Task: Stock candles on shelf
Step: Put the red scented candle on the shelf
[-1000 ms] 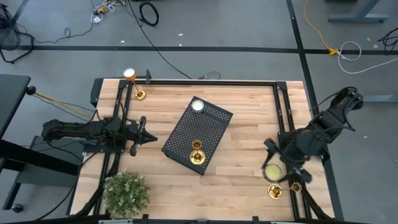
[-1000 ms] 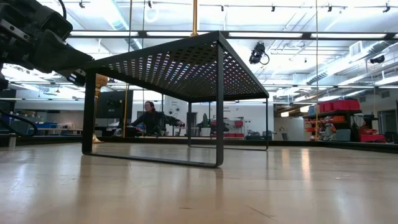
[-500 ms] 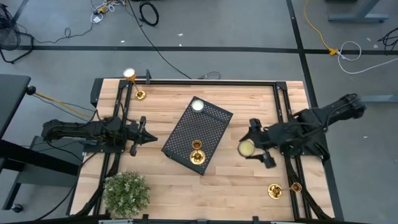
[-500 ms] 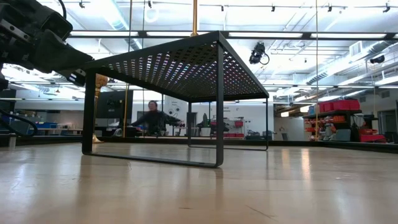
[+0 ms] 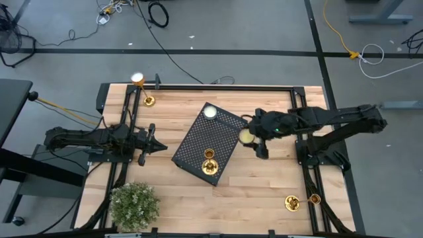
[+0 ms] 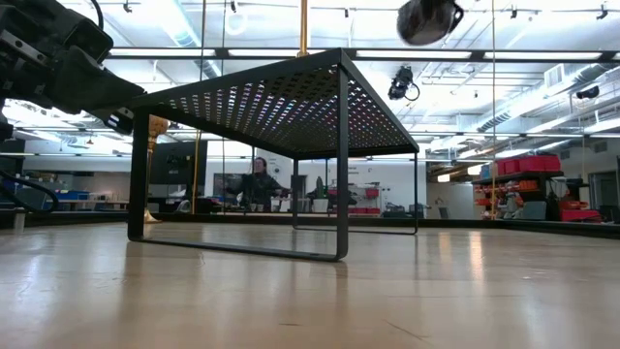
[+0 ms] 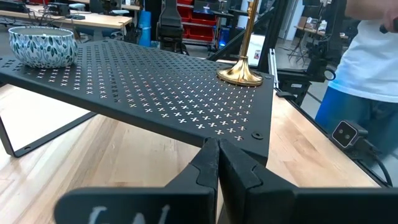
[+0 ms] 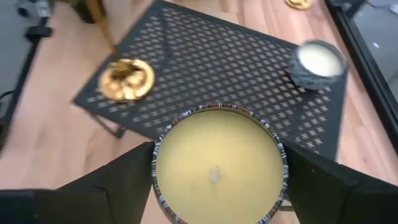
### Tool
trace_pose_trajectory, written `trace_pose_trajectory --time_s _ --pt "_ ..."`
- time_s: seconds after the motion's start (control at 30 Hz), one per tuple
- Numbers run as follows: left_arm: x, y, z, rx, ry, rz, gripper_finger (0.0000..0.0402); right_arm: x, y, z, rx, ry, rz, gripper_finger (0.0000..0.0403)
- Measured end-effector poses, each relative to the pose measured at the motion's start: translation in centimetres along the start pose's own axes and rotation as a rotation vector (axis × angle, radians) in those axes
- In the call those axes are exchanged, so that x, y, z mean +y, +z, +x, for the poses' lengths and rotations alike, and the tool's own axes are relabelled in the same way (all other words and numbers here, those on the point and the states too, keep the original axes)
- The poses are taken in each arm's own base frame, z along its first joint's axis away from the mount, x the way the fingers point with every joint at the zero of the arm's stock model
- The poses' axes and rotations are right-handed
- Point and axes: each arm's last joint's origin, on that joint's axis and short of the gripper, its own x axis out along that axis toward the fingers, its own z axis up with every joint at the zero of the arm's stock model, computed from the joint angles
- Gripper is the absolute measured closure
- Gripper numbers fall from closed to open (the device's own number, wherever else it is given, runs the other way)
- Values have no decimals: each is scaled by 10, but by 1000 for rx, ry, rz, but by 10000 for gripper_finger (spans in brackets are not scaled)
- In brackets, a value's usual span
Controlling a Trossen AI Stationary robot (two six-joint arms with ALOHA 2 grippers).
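Observation:
My right gripper [image 5: 248, 136] is shut on a round tin candle [image 8: 217, 163] with yellow wax and a wick, just off the right edge of the black perforated shelf [image 5: 195, 144]. It also shows at the top of the low view [image 6: 429, 18]. On the shelf stand a gold candlestick [image 5: 209, 162] by its round base and a patterned jar candle [image 5: 210, 112]. Another gold candlestick [image 5: 143, 90] stands at the table's far left corner, and a brass base [image 5: 291, 202] at the near right. My left gripper [image 5: 153, 139] is shut and empty, left of the shelf. My right gripper pinches the tin's round side wall [image 8: 157, 163] between its two fingers [image 8: 118, 180], one on each opposite side. The fingers come from the table's right side. The candle is upright, wax up, lifted clear of the table well above the height of the shelf top.
A bushy green plant [image 5: 135, 205] stands at the near left corner. Black rails run along the table's left and right sides [image 5: 305, 125]. A person in a white shirt [image 7: 379, 56] shows beyond the table in the left wrist view, and another stands far back [image 6: 259, 179].
My right gripper has carried the tin candle from near the table's near right corner toward the far and left, up to the shelf's right edge. It now shows at the top of the low view. The candle stays upright. My left arm has kept still.

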Motion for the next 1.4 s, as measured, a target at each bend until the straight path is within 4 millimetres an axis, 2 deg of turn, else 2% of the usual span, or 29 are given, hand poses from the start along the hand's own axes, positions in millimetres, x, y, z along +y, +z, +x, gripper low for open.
trace_pose_trajectory --time_s 0.67,1.1,1.4 --pt "0 0 0 0 0 0 387 -48 7 65 75 -130 43 87" --pt "0 0 0 0 0 0 387 -72 1 101 154 -183 143 87" --pt "0 0 0 0 -1 0 387 -84 22 116 137 -202 164 87"
